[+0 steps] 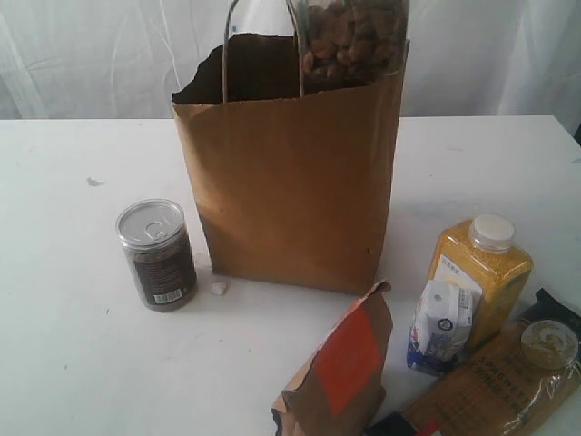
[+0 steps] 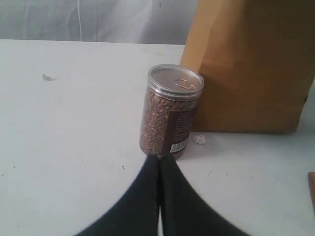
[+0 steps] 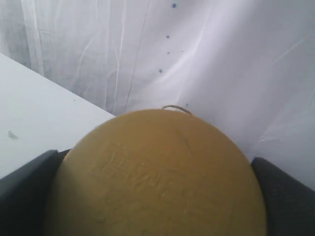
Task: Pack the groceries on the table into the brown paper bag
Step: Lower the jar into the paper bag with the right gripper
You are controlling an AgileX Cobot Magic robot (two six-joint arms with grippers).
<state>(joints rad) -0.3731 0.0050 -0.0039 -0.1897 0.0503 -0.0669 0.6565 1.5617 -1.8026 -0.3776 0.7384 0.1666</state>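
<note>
The brown paper bag [image 1: 290, 182] stands upright mid-table, its side also showing at the upper right of the left wrist view [image 2: 251, 64]. Over its open top hangs the clear tan-lidded jar [image 1: 354, 36], full of nuts. My right gripper [image 3: 155, 196] is shut on the jar's tan lid [image 3: 157, 167], with dark fingers [image 3: 24, 189] on both sides. The dark can [image 1: 157, 256] stands left of the bag. My left gripper [image 2: 160, 158] is shut and empty, its tips well above the table. The brown pouch [image 1: 340, 368], white-blue carton [image 1: 440, 327], yellow bottle [image 1: 481, 272] and spaghetti packet [image 1: 499, 386] sit front right.
A small white crumb [image 1: 219, 288] lies between the can and the bag on the white table [image 1: 73, 345]. A scuff mark [image 1: 94, 182] shows at the far left. The bag's loop handles [image 1: 263, 45] stick up beside the jar. White curtain hangs behind.
</note>
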